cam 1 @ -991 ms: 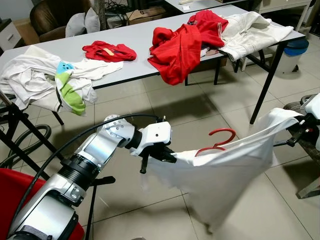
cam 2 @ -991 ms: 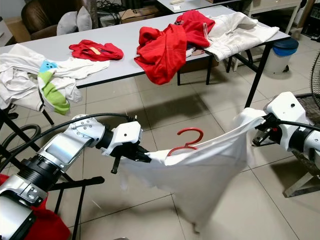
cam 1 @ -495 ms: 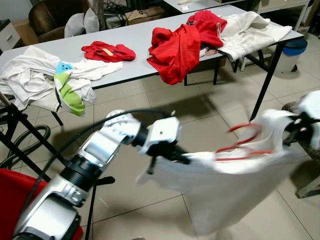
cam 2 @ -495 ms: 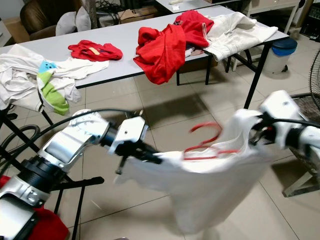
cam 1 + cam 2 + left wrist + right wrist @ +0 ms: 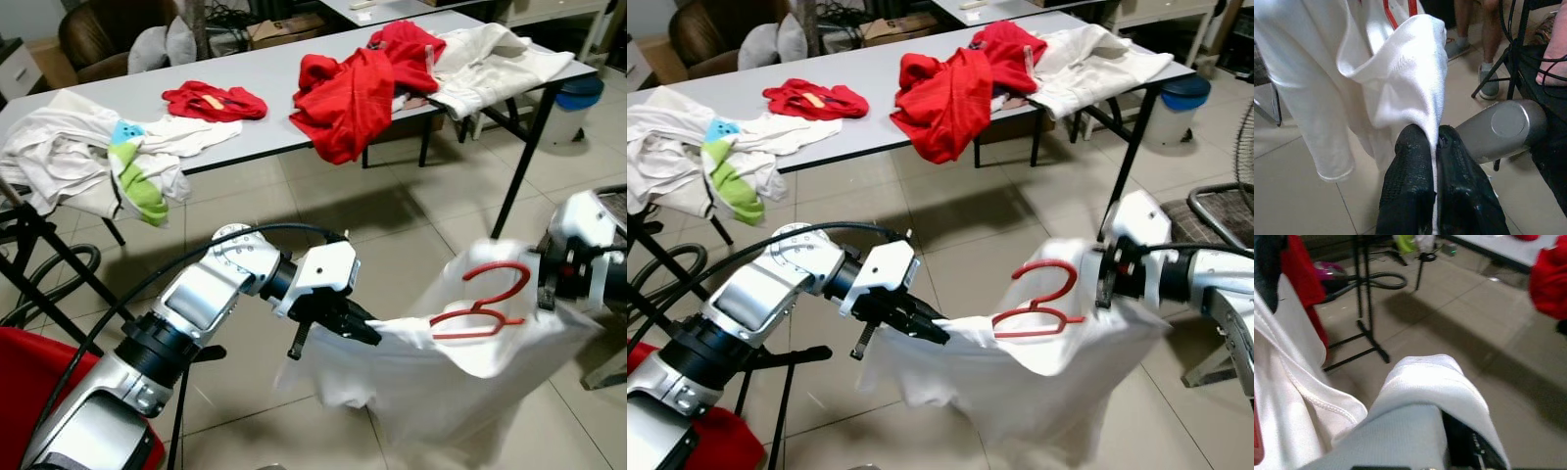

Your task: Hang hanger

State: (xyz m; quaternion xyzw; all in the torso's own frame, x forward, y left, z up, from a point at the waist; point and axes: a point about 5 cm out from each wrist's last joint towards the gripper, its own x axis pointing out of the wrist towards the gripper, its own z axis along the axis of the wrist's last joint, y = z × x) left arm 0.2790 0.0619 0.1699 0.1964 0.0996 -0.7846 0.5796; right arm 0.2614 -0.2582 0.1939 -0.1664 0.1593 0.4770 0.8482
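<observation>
The left gripper (image 5: 358, 326) and right gripper (image 5: 1104, 277) each clench an edge of the white shirt (image 5: 1019, 377), held between them above the floor. The red hanger (image 5: 1036, 299) sits inside its collar. Hanging is judged not yet done.

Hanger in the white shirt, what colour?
Red. The hanger sits inside the white shirt; clearest in the right eye view.

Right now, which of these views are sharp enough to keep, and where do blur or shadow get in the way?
Left eye view: table edge crisp, right gripper slightly smeared. Left wrist view: sharp on the white shirt pinched in the left gripper. Right wrist view: soft overall, the cloth fold out of focus, floor shadows hazy.
</observation>
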